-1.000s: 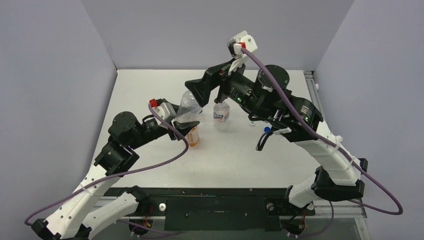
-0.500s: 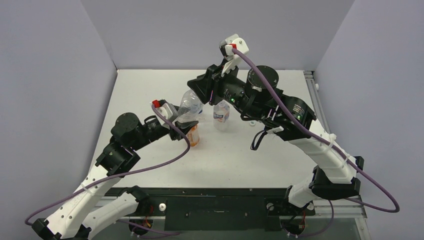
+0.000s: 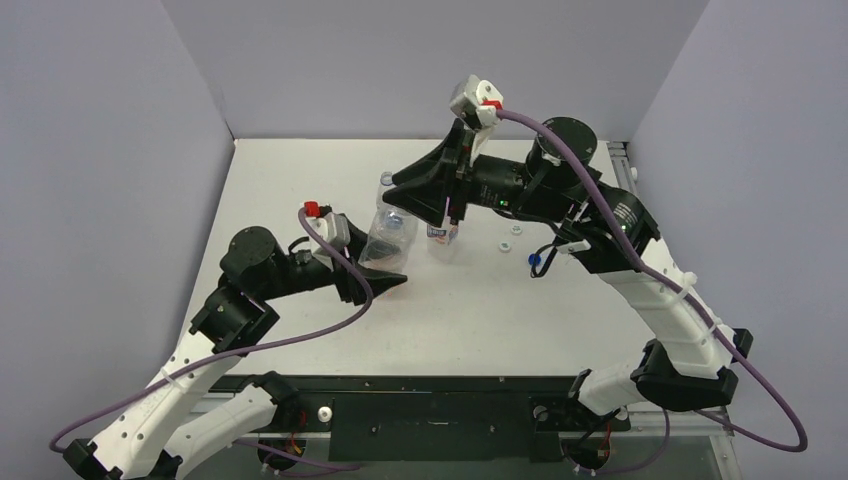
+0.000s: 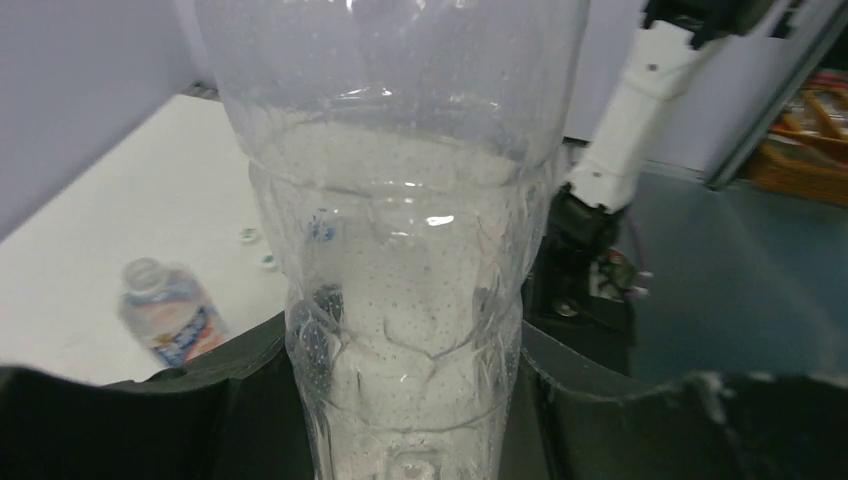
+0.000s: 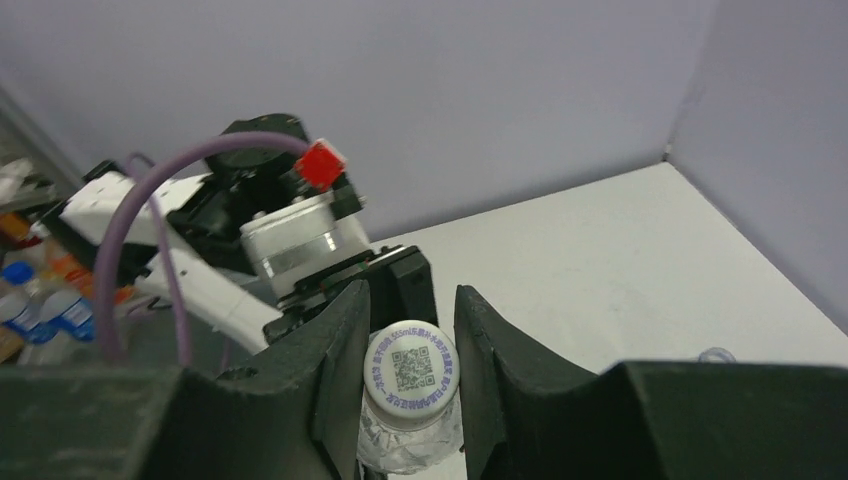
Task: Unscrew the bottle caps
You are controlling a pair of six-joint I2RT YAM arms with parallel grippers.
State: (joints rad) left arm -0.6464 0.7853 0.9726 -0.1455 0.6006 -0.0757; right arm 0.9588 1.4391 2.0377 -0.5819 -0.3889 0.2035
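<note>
A plain clear bottle (image 3: 387,238) is held tilted above mid-table, and my left gripper (image 3: 384,272) is shut on its lower body. In the left wrist view this bottle (image 4: 400,250) fills the frame, with the left gripper (image 4: 405,410) clamped on its ribbed base. Its white cap (image 5: 412,372), printed with a QR code, sits between the two black fingers of my right gripper (image 5: 411,385), which is shut on it from the side. From the top view the right gripper (image 3: 393,186) covers the bottle's top.
A short bottle with a blue-white label (image 3: 443,232) stands just right of the held bottle, without a cap (image 4: 170,312). Two loose white caps (image 3: 516,229) (image 3: 505,247) and a blue cap (image 3: 535,260) lie on the table to the right.
My right gripper turned, came down over the clear bottle's top and shut on its cap. The left gripper shifted the bottle slightly toward me.
</note>
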